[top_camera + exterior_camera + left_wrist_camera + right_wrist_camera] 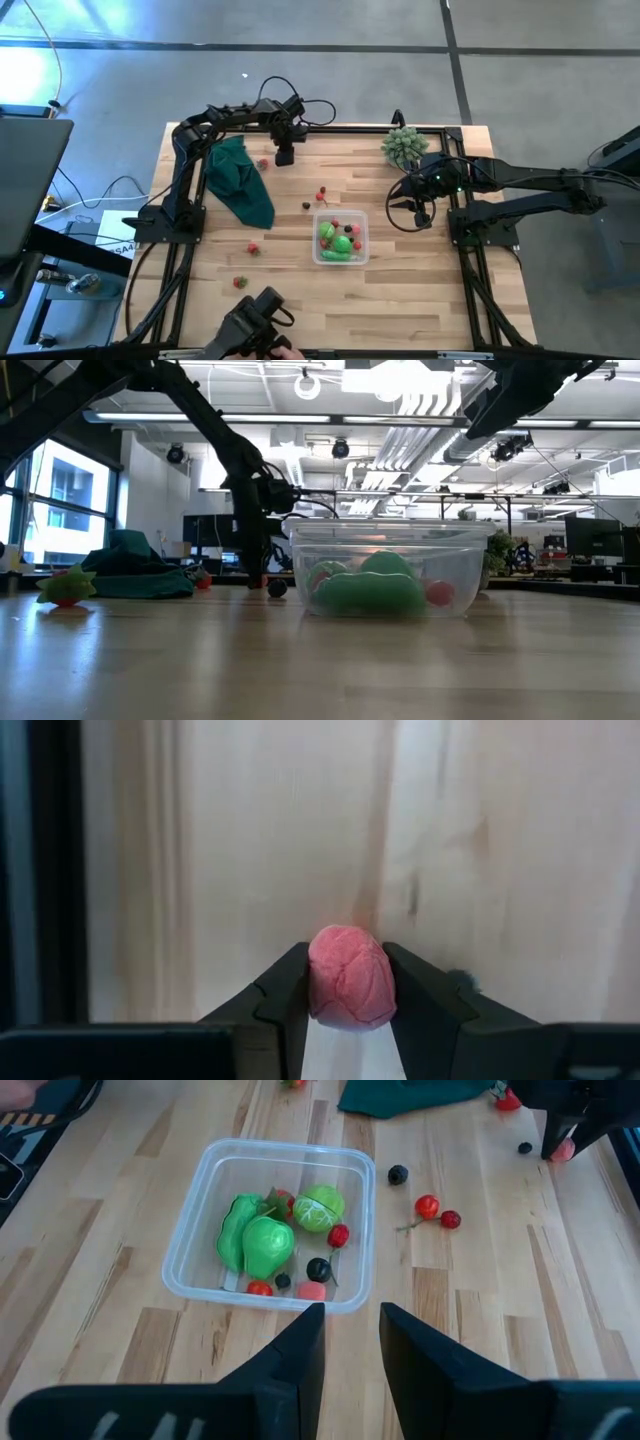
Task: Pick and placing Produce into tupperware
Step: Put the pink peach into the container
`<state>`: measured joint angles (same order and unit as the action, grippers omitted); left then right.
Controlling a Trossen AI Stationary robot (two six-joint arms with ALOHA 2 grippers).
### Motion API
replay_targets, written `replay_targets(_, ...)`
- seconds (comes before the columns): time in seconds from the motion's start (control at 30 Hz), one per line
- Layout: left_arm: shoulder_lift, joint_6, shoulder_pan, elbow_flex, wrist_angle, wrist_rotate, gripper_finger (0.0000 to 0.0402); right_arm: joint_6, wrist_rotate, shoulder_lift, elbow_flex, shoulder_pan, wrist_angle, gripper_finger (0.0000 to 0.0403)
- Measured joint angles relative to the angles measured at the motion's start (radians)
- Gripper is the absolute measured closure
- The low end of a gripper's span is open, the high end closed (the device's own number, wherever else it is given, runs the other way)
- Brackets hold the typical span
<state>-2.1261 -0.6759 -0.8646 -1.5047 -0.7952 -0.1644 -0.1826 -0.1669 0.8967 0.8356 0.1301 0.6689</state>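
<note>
My left gripper (285,155) stands at the far side of the table, right of the dark green cloth (240,180), pointing down and shut on a pink berry piece (347,975). The clear tupperware (318,240) sits on the wood near the middle and holds green pieces (262,1242) and small red and dark ones. Loose produce lies on the table: two red cherries (437,1212), a dark berry (398,1175) and red pieces (254,248). My right gripper (350,1350) hangs above the table to the right of the tupperware, open by a narrow gap, with nothing between its fingers. My left gripper pinches the pink berry piece by its two sides (372,982) between its two fingers. The fingers come from above, pointing down at the wood. The berry sits upright between the fingertips (285,990), down at the tabletop; whether it still rests on the wood, I cannot tell.
A pale green spiky plant (404,146) stands at the far right corner. Another red piece (240,283) lies near the left front. A dark device (255,322) shows at the table's near edge. The two red cherries and a dark berry lie between the left gripper and the tupperware.
</note>
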Motion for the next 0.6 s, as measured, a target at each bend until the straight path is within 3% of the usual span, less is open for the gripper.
replay_targets(0.37,0.095,-0.007,0.008,-0.067,-0.013,-0.091,0.0295,0.000,0.000,0.000,0.000,0.000,0.000,0.0313)
replay_targets(0.6,0.220,-0.008,0.088,-0.069,0.019,-0.146,0.0295,0.000,0.000,0.000,0.000,0.000,0.000,0.0313)
